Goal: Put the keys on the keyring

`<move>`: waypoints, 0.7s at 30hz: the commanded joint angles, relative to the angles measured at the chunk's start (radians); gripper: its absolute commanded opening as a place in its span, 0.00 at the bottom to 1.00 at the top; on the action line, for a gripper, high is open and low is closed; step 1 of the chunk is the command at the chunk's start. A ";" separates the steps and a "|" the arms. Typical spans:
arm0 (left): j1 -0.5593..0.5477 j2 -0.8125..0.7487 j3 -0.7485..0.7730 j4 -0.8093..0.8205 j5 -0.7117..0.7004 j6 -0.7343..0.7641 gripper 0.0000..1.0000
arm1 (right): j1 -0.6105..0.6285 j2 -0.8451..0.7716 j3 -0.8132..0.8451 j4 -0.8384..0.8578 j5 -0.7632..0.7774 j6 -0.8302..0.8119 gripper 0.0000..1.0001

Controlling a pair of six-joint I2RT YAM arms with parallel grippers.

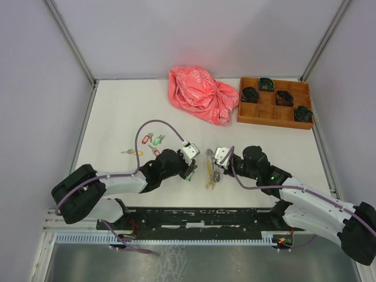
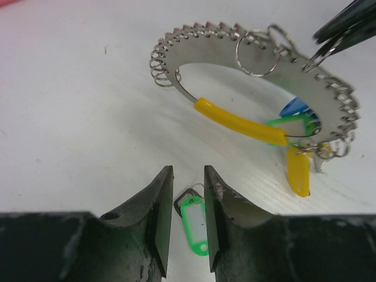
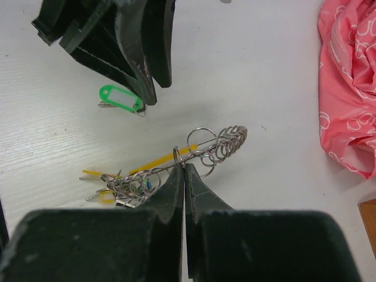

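As right hand (image 3: pixel 184 167) grips keyring (image 3: pixel 230 140), left hand (image 2: pixel 188 171) (ajar)

Between the jaws of the left gripper (image 2: pixel 188 176), the green-tagged key (image 2: pixel 195 220) shows little beyond its tag, its metal mostly hidden. The blue tag (image 2: pixel 294 108) sits mostly behind the keyring (image 2: pixel 241 126). The right edge of the right wrist view cuts off the pink bag (image 3: pixel 349 82).
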 commanded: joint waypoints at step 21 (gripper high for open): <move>0.079 0.042 -0.160 0.824 0.507 0.021 0.38 | 0.004 -0.004 -0.062 0.243 -0.140 -0.032 0.01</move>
